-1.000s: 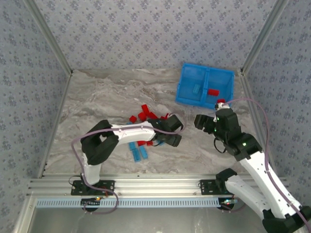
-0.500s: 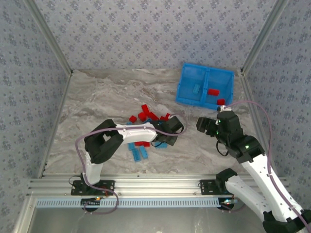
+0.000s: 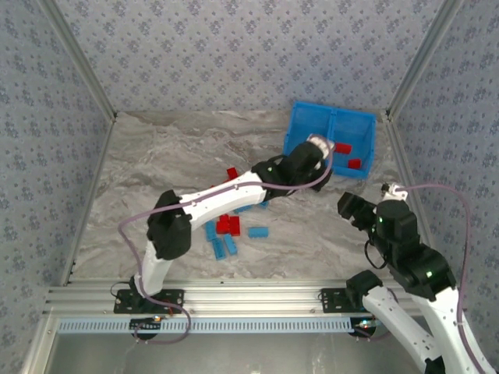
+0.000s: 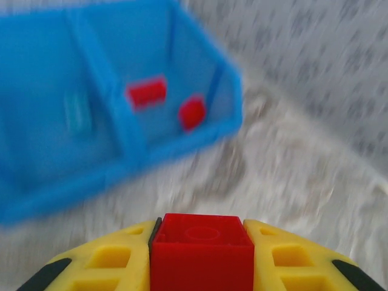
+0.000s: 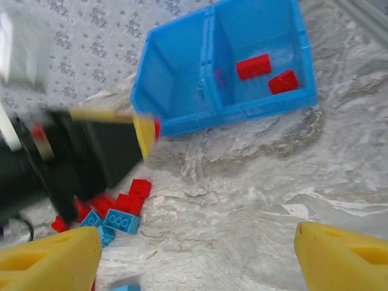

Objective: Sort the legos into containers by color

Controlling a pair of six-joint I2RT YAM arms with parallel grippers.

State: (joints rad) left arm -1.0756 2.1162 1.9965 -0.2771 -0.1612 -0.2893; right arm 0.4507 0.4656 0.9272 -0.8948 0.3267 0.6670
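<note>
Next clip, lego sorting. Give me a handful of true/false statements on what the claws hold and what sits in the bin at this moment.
1. The left claw is shut on a red brick. True.
2. The right claw holds a blue brick. False: its fingers stand wide apart with nothing between them.
3. Two red bricks lie in one compartment of the bin. True.
4. The other compartment holds red bricks too. False: a light blue brick lies there.
5. No bricks lie on the table. False: red and blue loose bricks lie beside the left arm.
</note>
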